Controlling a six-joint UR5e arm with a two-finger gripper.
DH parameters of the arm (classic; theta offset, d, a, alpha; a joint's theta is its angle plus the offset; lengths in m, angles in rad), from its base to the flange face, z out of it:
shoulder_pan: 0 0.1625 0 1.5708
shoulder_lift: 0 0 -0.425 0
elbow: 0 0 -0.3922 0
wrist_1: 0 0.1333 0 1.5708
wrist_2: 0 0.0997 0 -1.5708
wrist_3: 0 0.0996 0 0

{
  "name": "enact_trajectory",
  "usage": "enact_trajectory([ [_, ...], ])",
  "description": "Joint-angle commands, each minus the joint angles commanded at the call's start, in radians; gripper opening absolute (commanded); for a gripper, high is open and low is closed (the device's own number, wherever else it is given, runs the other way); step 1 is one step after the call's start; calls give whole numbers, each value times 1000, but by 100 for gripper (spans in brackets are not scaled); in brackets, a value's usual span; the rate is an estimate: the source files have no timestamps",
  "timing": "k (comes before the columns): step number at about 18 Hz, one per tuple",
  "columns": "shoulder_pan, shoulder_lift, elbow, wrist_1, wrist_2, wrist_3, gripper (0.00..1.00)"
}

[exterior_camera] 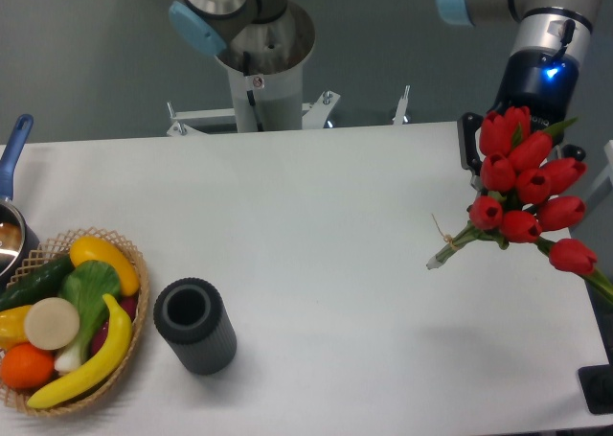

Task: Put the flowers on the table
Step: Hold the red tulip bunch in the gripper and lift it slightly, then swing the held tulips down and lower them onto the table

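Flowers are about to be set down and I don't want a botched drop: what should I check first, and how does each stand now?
1. Flowers held in the tool: ok, they hang off the table.
2. Tool's grip firm: cannot tell, blooms hide the fingers.
3. Landing spot below the stems bare: ok.
4. Twine on the stems intact: ok.
5. Black cylinder and fruit basket clear of the path: ok, far left.

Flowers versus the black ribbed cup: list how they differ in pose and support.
The flowers hang tilted near the gripper, stems angled toward the table; the black ribbed cup rests on it. The flowers are red and green, the cup dark. The flowers are far right, the cup near left.
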State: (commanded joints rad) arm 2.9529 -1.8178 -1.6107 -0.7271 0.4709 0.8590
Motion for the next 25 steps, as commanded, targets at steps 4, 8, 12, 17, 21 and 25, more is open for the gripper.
enact_trajectory([
  [4,-3,6,0,0,3,0,42],
  [8,-3,37,-20,-2,59,-3,42],
  [12,-9,64,-32,-3,196,-8,42],
  [17,-63,80,-37,-5,452,-8,42],
  [21,-142,81,-48,-8,704,-5,42],
  [25,-230,52,-72,-8,929,-2,42],
])
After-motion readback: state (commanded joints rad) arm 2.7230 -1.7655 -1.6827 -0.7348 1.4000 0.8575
